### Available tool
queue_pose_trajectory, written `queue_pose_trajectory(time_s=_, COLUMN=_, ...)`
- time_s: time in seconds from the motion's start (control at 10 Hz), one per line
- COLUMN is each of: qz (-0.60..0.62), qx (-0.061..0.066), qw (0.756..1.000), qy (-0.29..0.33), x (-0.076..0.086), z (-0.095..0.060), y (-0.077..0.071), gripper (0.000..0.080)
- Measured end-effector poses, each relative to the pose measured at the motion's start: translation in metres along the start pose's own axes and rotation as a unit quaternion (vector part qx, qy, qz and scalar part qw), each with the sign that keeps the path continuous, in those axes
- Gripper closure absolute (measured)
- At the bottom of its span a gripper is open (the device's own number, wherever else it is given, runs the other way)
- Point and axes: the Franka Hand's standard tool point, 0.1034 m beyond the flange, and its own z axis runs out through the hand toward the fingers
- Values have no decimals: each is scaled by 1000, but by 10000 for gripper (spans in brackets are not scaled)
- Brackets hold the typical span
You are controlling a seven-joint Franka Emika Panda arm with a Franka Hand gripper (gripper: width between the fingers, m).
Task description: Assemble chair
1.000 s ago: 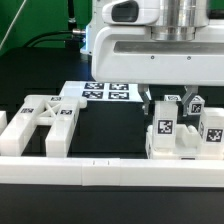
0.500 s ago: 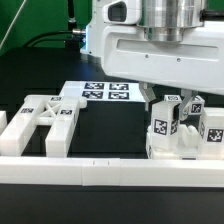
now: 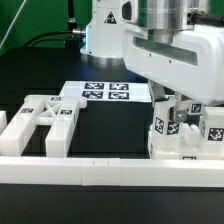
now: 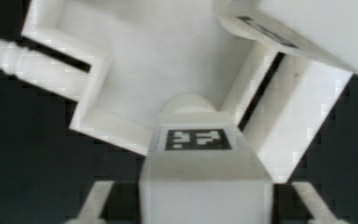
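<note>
The gripper sits low over a cluster of tagged chair parts, to the exterior view's right of the marker board & nearer the camera. Its jaws flank a tagged post. In the wrist view a tagged white piece lies centred w/ dark finger pads either side; can't tell if it's clamped or only straddled. The cross-braced frame lies apart, to the exterior view's left of the board.

A black tabletop lies before a green backdrop.
</note>
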Motion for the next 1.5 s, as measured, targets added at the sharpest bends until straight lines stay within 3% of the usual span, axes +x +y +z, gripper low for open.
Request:
queue_pose_trajectory(time_s=0.3, qz=56, qx=1, qw=998, qy=-1, x=0, z=0, y=0, gripper=512)
queue_pose_trajectory(time_s=0.4, qz=48, qx=0, qw=999, qy=0, x=0, z=0, y=0, gripper=432)
queue_pose_trajectory(time_s=0.5, qz=22, qx=0, qw=1000, qy=-1, x=1, z=0, y=0, gripper=250)
queue_pose_trajectory(time_s=0.6, qz=0, qx=1, qw=1000, qy=0, x=3, z=-1, y=0, gripper=250)
queue_pose_trajectory(time_s=0.7, qz=-24, qx=2, qw=1000, qy=1, x=4, z=-1, y=1, gripper=168)
queue_pose_trajectory(time_s=1.1, qz=-206, qx=-2, qw=979, qy=5, x=4, z=-1, y=1, gripper=150)
queue_pose_trajectory(time_s=1.5, qz=-360, qx=-3, qw=933, qy=5, x=5, z=-2, y=0, gripper=150)
